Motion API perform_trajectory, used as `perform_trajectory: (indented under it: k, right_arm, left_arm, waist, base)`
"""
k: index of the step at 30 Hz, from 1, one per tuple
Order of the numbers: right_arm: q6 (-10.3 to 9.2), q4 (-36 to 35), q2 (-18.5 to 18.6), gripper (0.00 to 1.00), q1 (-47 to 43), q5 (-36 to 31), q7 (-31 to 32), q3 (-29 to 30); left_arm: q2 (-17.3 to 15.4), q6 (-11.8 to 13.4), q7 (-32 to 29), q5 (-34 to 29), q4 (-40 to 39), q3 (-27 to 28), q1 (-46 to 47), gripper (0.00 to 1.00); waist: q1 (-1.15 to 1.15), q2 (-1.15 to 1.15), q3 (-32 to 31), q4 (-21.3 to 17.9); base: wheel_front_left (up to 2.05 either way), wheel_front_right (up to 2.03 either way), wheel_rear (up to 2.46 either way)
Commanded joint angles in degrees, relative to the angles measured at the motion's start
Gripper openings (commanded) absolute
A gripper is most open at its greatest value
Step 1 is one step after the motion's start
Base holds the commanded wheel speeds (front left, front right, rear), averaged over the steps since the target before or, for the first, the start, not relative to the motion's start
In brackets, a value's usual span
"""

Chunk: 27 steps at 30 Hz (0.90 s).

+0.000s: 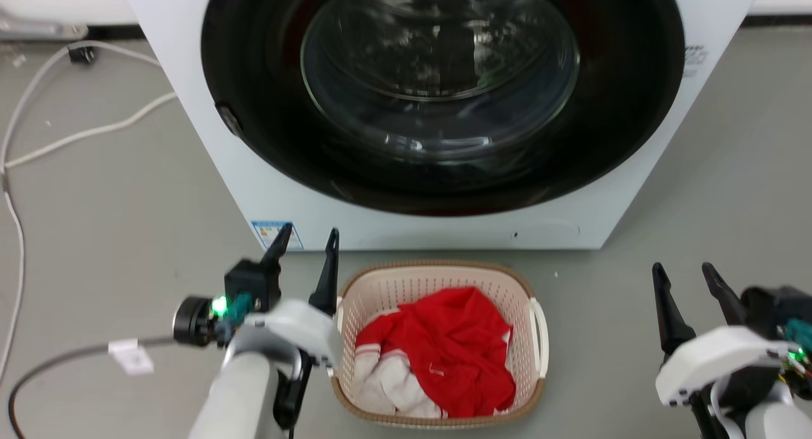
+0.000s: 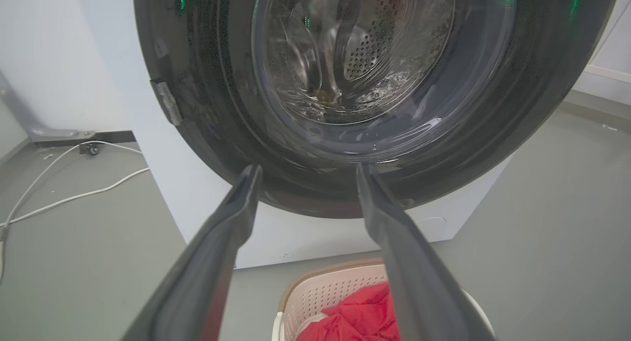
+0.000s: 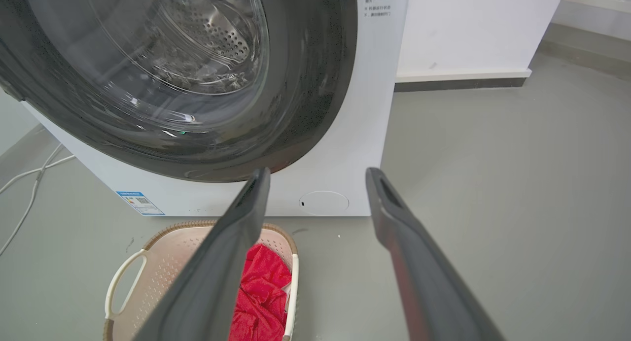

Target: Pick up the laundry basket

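Left gripper [image 1: 309, 231], right gripper [image 1: 682, 268] both wide, empty; one laundry basket [image 1: 406, 285] between.

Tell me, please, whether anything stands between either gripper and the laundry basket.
Nothing visible does. The left gripper hovers close beside the laundry basket, jaws open. The right gripper is apart on the other side, jaws open, with bare floor between. The washer stands behind the basket, not in the way.

Washer [image 1: 380, 231]: blue-and-white sticker [image 1: 276, 235] at 7 o'clock of the door, print too small to read. Grey lines of print [image 3: 378, 1] at 2 o'clock of the door, illegible. White tag [image 1: 130, 356] at head view's 8 o'clock: no legible marks.
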<state>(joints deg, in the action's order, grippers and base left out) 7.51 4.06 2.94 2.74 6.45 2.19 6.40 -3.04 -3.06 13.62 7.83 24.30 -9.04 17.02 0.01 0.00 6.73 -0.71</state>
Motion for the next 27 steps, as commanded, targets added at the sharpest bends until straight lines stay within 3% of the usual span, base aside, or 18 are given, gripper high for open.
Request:
perform_trajectory:
  k: [1,12,27]
  right_arm:
    - [-0.04,1.6,-0.1,1.0,2.5,-0.2,2.4,0.2]
    - [-0.04,13.9,0.0,1.0,14.7,-0.7,11.8,-4.0]
    - [-0.04,36.1,0.2,1.0,30.1,3.8,11.4,-13.0]
  left_arm:
    - [-0.3,-0.4,-1.2,0.6,1.9,0.1,3.0,1.0]
    - [-1.9,-2.7,-10.9,3.1,17.0,-0.6,15.4,1.0]
    - [-5.3,-4.3,-18.9,6.4,33.0,-4.1,25.3,1.0]
  waist:
    - [-0.01,0.0,3.5,-0.3]
    - [-0.01,0.0,14.1,-1.6]
    - [-0.01,0.0,25.9,-4.5]
  base:
    - [0.0,0.0,0.0]
    - [0.0,0.0,0.0]
    - [0.0,0.0,0.0]
